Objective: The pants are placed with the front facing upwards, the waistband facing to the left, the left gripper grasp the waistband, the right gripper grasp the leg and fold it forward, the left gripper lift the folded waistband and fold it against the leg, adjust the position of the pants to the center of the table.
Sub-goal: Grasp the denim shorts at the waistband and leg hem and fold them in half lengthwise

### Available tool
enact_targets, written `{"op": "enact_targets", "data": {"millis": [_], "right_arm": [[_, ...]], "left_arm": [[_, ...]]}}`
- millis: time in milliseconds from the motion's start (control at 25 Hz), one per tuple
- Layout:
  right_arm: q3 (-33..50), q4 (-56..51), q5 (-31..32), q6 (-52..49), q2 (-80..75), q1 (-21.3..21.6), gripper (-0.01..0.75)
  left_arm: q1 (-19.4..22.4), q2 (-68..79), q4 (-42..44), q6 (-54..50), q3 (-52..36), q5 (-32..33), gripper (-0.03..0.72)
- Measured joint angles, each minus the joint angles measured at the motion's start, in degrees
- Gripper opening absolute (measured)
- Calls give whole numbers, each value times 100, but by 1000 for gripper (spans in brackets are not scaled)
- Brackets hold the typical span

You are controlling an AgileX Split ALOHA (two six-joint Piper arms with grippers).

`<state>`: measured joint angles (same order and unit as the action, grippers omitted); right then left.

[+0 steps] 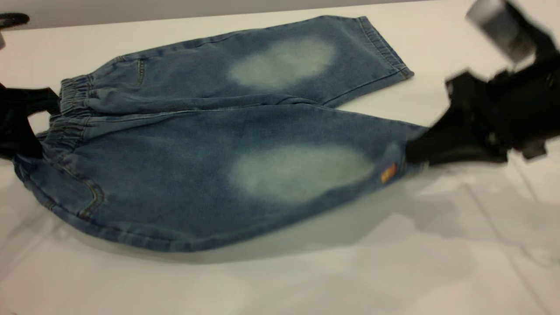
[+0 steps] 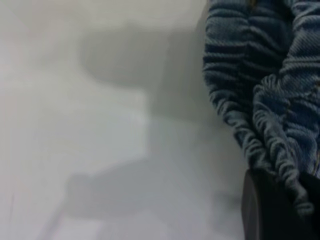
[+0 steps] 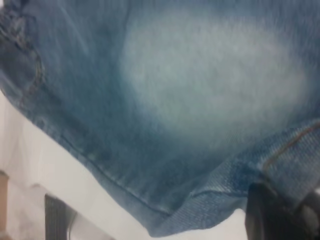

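The blue denim pants [image 1: 183, 162] lie front up on the white table [image 1: 306, 280], waistband [image 1: 72, 105] to the left. My left gripper [image 1: 43, 126] sits at the far left, shut on the ruched waistband [image 2: 260, 100], which runs into its black finger [image 2: 272, 210]. My right gripper [image 1: 414, 151] is shut on the hem of the near leg [image 1: 302, 173], beside a small orange tag [image 1: 388, 173]. That leg [image 3: 200, 90] and the near side of the pants hang slightly above the table over a shadow. The far leg [image 1: 284, 61] lies flat.
The table's far edge [image 1: 175, 16] runs just behind the far leg. A dark object [image 1: 13, 19] sits at the back left corner. Bare tabletop stretches in front of and to the right of the pants.
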<state>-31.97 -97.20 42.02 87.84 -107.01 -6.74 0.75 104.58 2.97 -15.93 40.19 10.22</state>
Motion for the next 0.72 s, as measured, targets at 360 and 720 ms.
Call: {"op": "enact_targets", "data": {"millis": [360, 720], "right_arm": [[-797, 980, 47, -977, 504, 0, 22], [-1813, 1846, 122, -1836, 497, 0, 22]], "left_arm": [[-127, -723, 0, 25, 0, -29, 115], [-461, -760, -5, 25, 0, -618, 115]]}}
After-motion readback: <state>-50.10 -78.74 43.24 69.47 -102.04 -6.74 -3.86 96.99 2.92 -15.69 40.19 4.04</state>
